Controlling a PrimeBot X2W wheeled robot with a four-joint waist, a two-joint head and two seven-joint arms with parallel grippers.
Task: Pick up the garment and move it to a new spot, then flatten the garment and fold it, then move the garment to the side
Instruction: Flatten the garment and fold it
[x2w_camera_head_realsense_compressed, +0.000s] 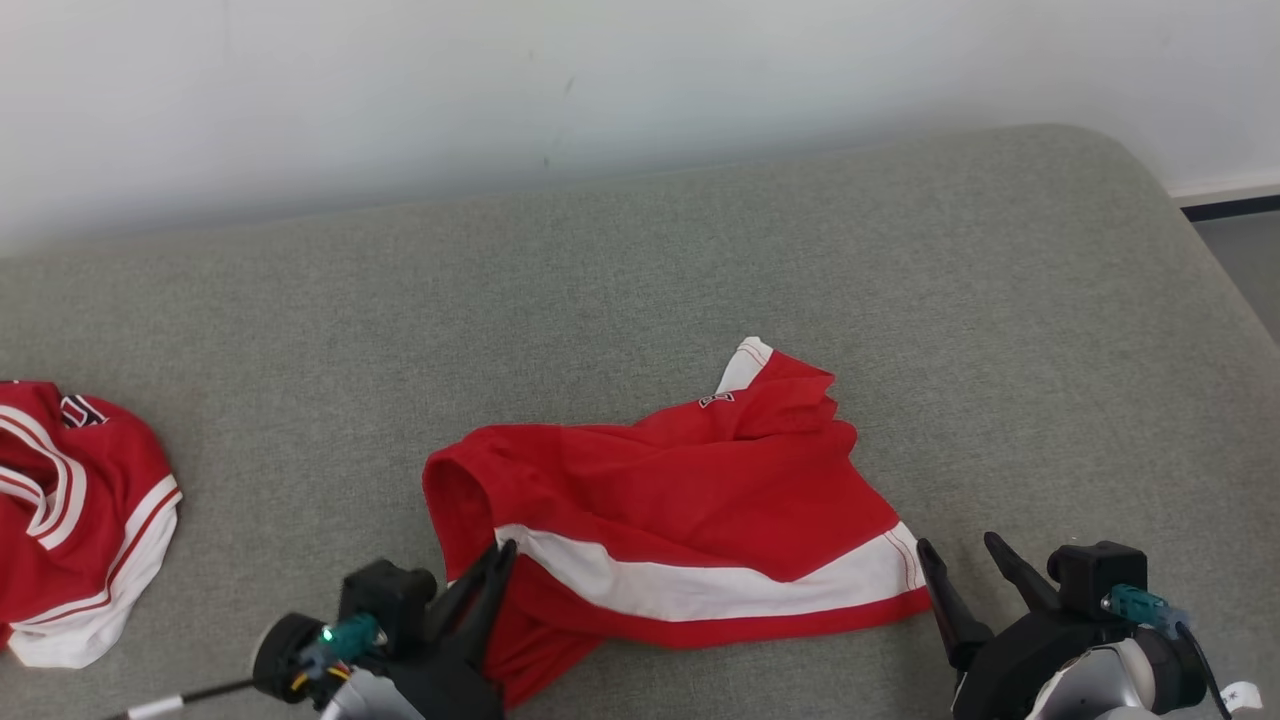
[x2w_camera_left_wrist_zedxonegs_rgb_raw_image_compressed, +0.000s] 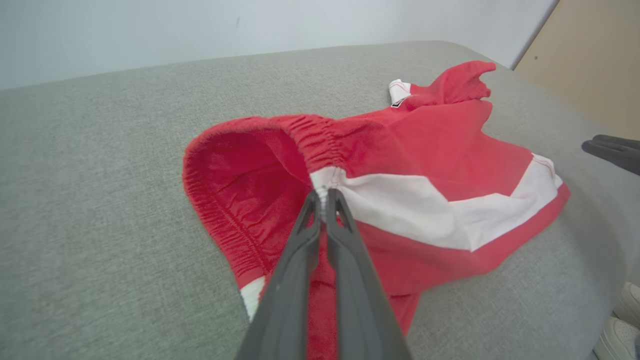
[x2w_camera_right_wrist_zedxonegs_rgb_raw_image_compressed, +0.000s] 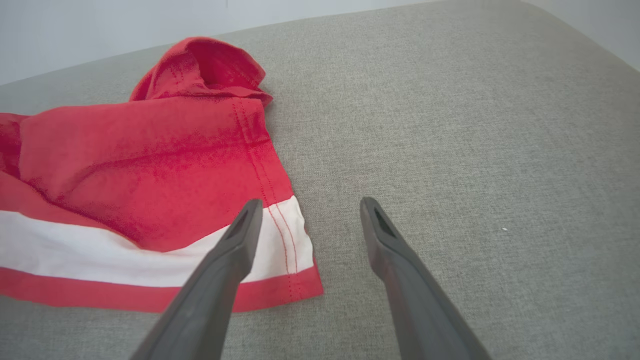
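So the red shorts (x2w_camera_head_realsense_compressed: 690, 490) sit crumpled near the front edge of the grey cushion (x2w_camera_head_realsense_compressed: 640, 280), with the left hand (x2w_camera_left_wrist_zedxonegs_rgb_raw_image_compressed: 325, 194) clamped on the waistband (x2w_camera_left_wrist_zedxonegs_rgb_raw_image_compressed: 320, 132) and the right hand (x2w_camera_right_wrist_zedxonegs_rgb_raw_image_compressed: 307, 210) spread apart beside the hem corner (x2w_camera_right_wrist_zedxonegs_rgb_raw_image_compressed: 300, 280). Looks like step 1, the pickup. Next, the right should pinch that corner, then lift.

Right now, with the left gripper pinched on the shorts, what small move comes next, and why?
Probably shift the right gripper toward the hem corner of the shorts and close on it. The left gripper is shut on the waistband, while the right stands open beside the hem, gripping nothing; two holds should lift it evenly.
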